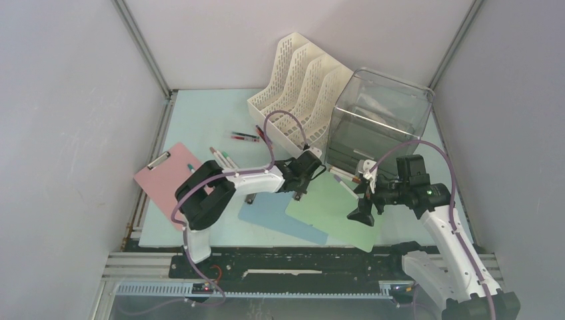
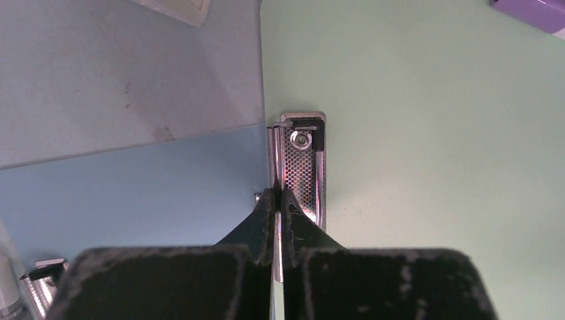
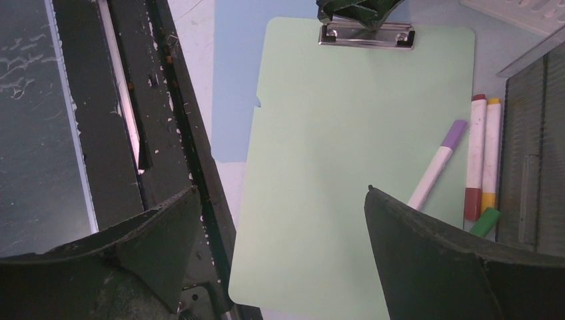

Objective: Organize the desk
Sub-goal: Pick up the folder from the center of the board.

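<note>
The pale mint-blue desk holds a pale green clipboard lying partly over a blue clipboard. My left gripper is at the green board's top end. In the left wrist view the left gripper is shut on the thin upright lever of the board's metal clip. My right gripper hovers above the green clipboard near its lower end. The right gripper is open with nothing between its fingers. From the right wrist, the clip shows under the left fingers.
A pink clipboard lies at the left. A white file rack and a clear bin stand at the back. Loose pens lie mid-desk. A purple-capped marker and a red-capped one rest by the green board's right edge.
</note>
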Controlling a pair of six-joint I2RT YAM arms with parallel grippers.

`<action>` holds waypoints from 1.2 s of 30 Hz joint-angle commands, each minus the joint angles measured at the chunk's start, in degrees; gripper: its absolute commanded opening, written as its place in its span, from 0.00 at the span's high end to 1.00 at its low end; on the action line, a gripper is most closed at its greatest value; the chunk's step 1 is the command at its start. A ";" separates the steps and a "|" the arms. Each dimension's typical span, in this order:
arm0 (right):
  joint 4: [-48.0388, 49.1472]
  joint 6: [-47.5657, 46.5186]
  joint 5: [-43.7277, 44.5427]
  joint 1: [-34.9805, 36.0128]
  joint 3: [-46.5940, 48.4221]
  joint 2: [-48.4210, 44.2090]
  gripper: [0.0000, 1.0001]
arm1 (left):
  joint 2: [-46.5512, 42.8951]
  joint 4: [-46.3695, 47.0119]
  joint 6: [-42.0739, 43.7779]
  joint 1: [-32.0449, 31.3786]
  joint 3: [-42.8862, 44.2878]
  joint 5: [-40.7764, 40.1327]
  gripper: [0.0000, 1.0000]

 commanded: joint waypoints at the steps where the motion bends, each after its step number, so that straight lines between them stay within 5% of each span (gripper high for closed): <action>1: -0.21 -0.67 -1.00 0.02 -0.09 -0.20 0.00 | -3.26 -2.92 1.97 -0.13 -0.52 -6.19 1.00; 18: 9.69 3.39 4.00 14.59 -0.09 5.17 0.00 | -14.72 -9.45 1.56 -0.06 -0.51 -6.61 1.00; 24: 15.48 4.68 8.90 22.02 0.64 9.72 0.00 | -15.76 -6.98 1.22 2.60 -3.39 -0.24 0.98; 30: 12.92 4.12 9.11 23.00 0.42 11.21 0.00 | -20.98 0.39 -0.88 5.66 -11.46 11.77 0.45; 36: 12.62 3.54 9.99 23.65 -0.04 12.97 0.00 | -25.44 10.38 -5.13 9.11 -20.42 24.58 0.35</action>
